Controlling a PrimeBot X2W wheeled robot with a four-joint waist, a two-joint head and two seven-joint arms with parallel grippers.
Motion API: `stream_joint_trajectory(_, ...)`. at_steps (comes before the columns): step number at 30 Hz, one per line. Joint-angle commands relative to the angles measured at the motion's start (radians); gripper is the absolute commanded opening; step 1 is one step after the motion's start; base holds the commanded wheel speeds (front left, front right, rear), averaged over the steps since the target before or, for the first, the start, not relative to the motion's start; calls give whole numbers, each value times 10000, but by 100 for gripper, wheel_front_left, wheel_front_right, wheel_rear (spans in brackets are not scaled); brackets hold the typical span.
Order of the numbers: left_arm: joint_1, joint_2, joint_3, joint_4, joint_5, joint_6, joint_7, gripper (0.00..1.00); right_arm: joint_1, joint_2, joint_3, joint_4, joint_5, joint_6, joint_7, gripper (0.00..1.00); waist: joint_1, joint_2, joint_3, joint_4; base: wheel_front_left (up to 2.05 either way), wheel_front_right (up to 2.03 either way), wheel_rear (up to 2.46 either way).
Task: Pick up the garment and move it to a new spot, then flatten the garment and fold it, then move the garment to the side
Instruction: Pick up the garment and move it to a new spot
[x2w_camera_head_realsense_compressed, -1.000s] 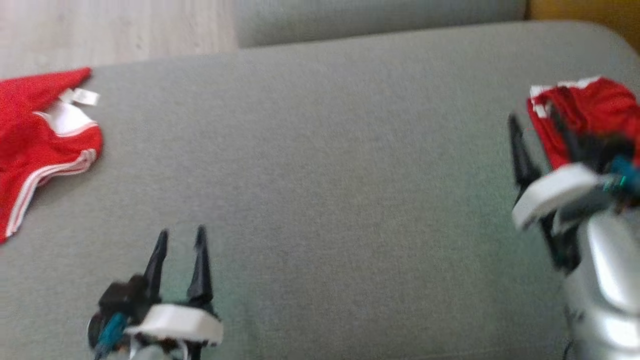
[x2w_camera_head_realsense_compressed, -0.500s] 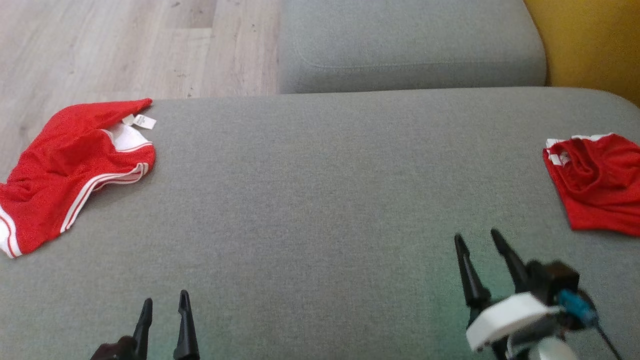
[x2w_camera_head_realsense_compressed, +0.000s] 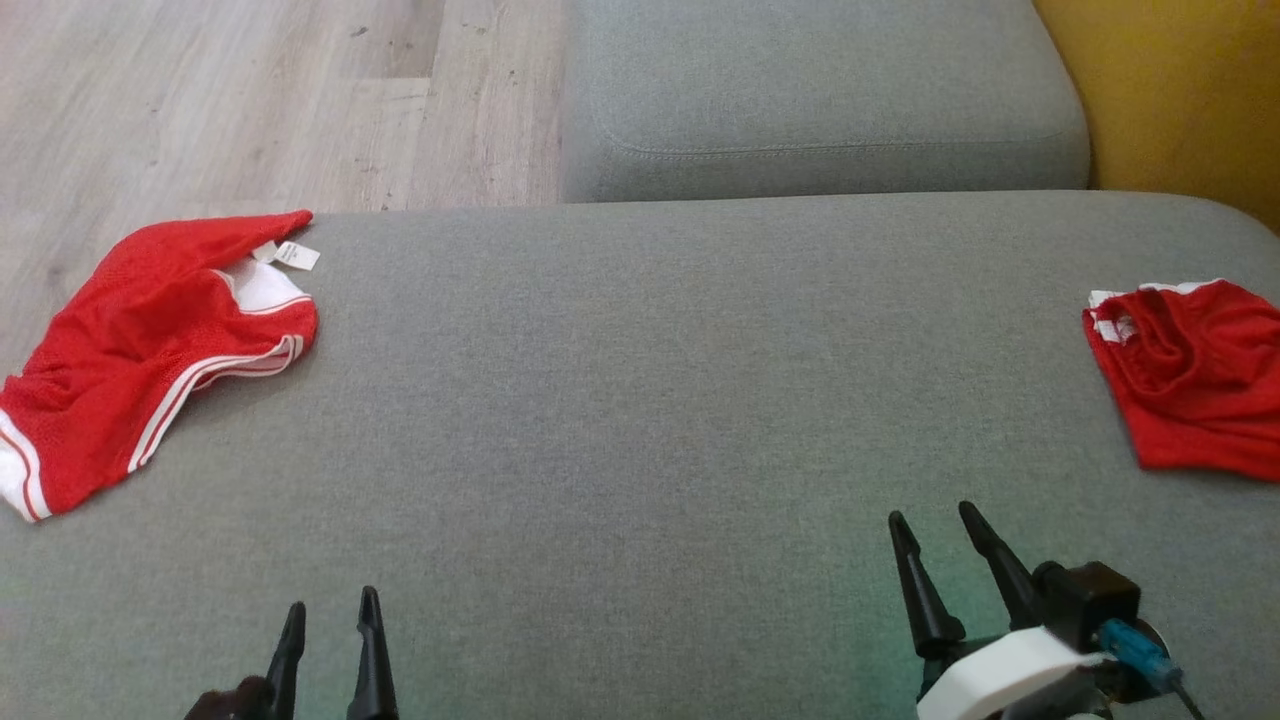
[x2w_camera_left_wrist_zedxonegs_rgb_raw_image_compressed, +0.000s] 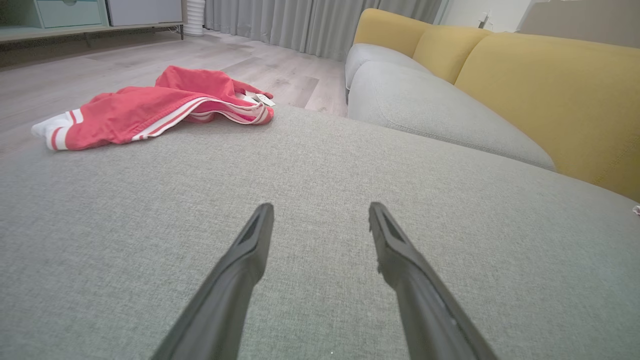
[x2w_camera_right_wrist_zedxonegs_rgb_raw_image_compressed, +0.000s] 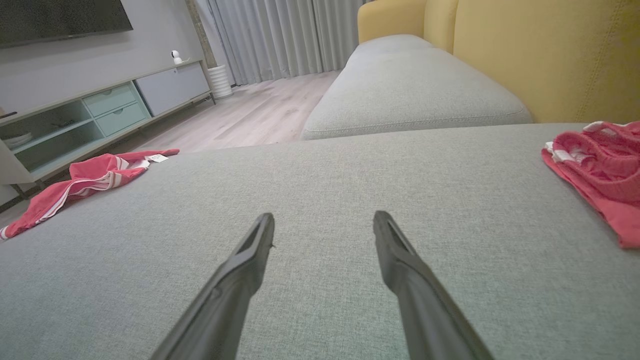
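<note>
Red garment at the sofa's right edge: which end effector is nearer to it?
Right. The right end effector hangs open below and left of the red garment in the head view; the left end effector is across the grey seat, below the striped red shorts.

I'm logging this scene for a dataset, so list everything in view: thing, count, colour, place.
striped garment: 1, red with white stripes, left edge of the front cushion
bunched garment: 1, red with white trim, right edge of the front cushion
front cushion: 1, grey, below both claws
rear cushion: 1, grey, beyond the front one
backrest cushions: several, yellow, along the sofa's right
floor: 1, pale wood, left of the rear cushion
cabinet: 1, pale green and grey, by the wall
curtains: 1 set, grey, far end of the room
left claw: 1, dark, open, lower left
right claw: 1, dark, open, lower right
</note>
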Motion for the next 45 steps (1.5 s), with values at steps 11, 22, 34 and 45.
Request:
stream_joint_trajectory(11,-570,205,101,-343,66,22,39,100,-254,-40,10,-325,-2,29,-315,100,0,0,-42,778,0,0,0)
stream_joint_trajectory(22,-521,667,131,-733,195,193,319,100,-220,-40,315,-167,322,29,-648,100,0,0,-208,3871,0,0,0)
stream_joint_trajectory(34,188,723,727,-1398,-18,607,36,100,-1006,-40,1167,37,295,29,-617,100,0,0,234,4526,0,0,0)
stream_joint_trajectory(45,-826,2190,2171,-2990,-69,875,276,100,-813,-39,527,-703,87,29,-1034,100,0,0,432,4078,0,0,0)
